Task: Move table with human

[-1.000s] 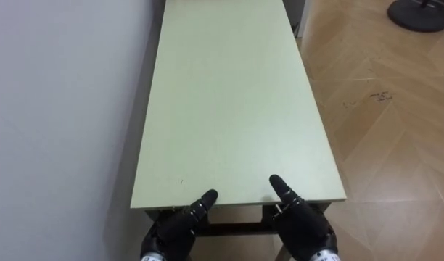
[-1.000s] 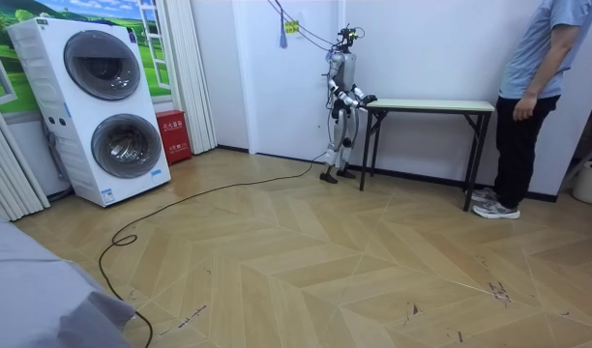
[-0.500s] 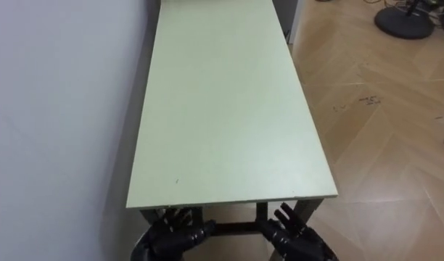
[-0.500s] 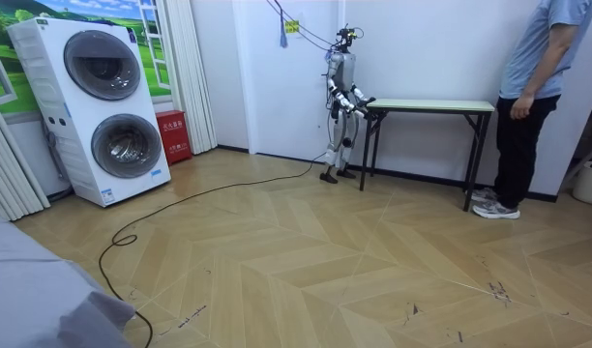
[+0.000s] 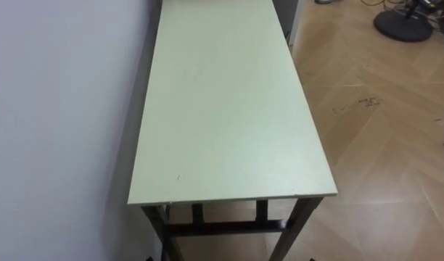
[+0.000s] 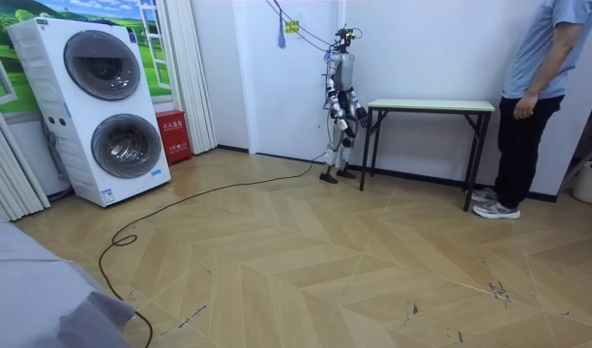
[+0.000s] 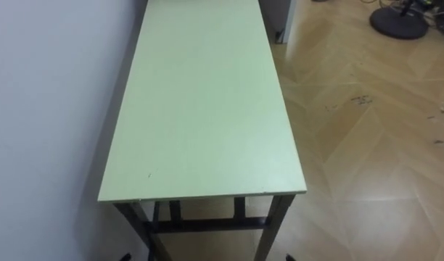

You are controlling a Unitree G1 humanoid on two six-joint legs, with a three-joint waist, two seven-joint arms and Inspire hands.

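Presently the worktop (image 5: 229, 109) stands along the wall at mid-frame, all legs on the floor; robot and person (image 6: 533, 97) flank its ends, seemingly for sharing the load. Fingers' state: cannot tell.

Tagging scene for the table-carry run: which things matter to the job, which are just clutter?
Job: table, set along the wall; person standing at its far end, not touching it.

Clutter: stacked washing machines, red box, round dark base on the floor.

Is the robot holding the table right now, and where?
Apparently not: the table has no hand on its near edge, and the robot's arms look lowered beside it.
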